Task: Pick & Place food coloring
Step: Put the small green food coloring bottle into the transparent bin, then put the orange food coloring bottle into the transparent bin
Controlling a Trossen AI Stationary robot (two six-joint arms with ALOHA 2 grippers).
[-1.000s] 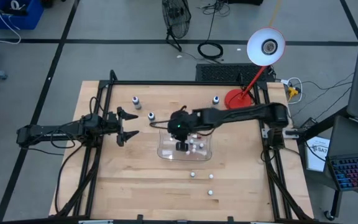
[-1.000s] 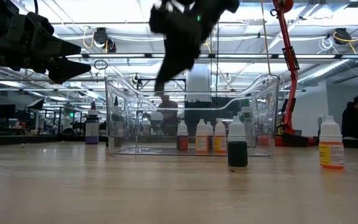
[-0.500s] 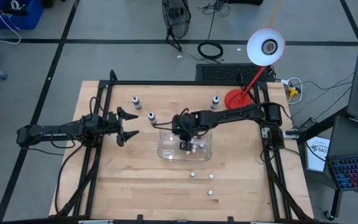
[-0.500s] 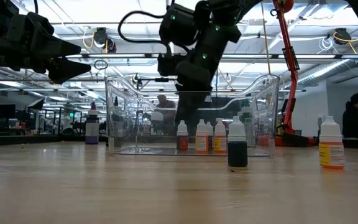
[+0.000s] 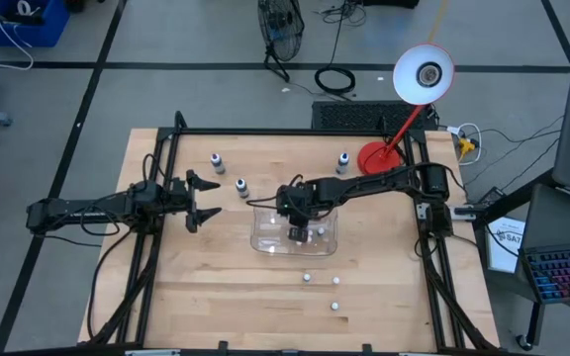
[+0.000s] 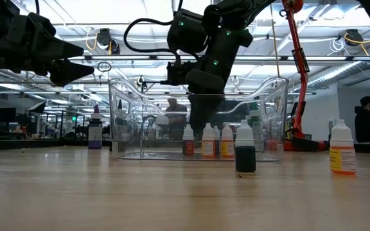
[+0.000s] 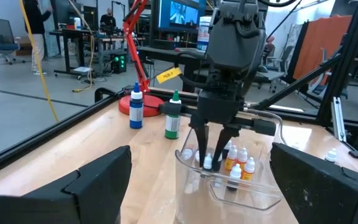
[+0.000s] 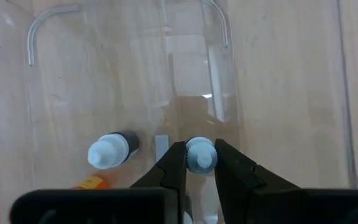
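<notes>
The food coloring bottles are small, with pale caps. Several stand inside the clear tray (image 5: 260, 242), on its floor (image 6: 207, 141) (image 7: 232, 155). Others stand loose on the table: two at the far left (image 5: 217, 160) (image 5: 240, 185), one at the far right (image 5: 343, 159), and three near the front (image 5: 307, 278) (image 5: 335, 307). My right gripper (image 5: 296, 231) reaches down into the tray and is shut on one white-capped bottle (image 8: 201, 155). My left gripper (image 5: 202, 201) hovers open to the left of the tray, holding nothing. My right gripper pinches the bottle by its white cap (image 8: 201, 155) between the two fingers (image 7: 204, 148), coming from above and pointing down. The bottle stands upright inside the tray, beside a dark-bodied bottle (image 8: 112, 150). Whether its base rests on the tray floor I cannot tell.
A red desk lamp's base (image 5: 372, 156) stands at the table's far right. Black frame rails (image 5: 156, 247) run along both table sides. A blue-capped bottle (image 7: 135, 109) and a green-capped one (image 7: 173, 118) stand beyond the tray. Bare wood lies around the loose bottles in front of the tray (image 5: 265, 297).
My right gripper has come down from above the tray's rim into the tray, tipping until its fingers point steeply down. My left arm has kept still, and the loose bottles have not moved.
</notes>
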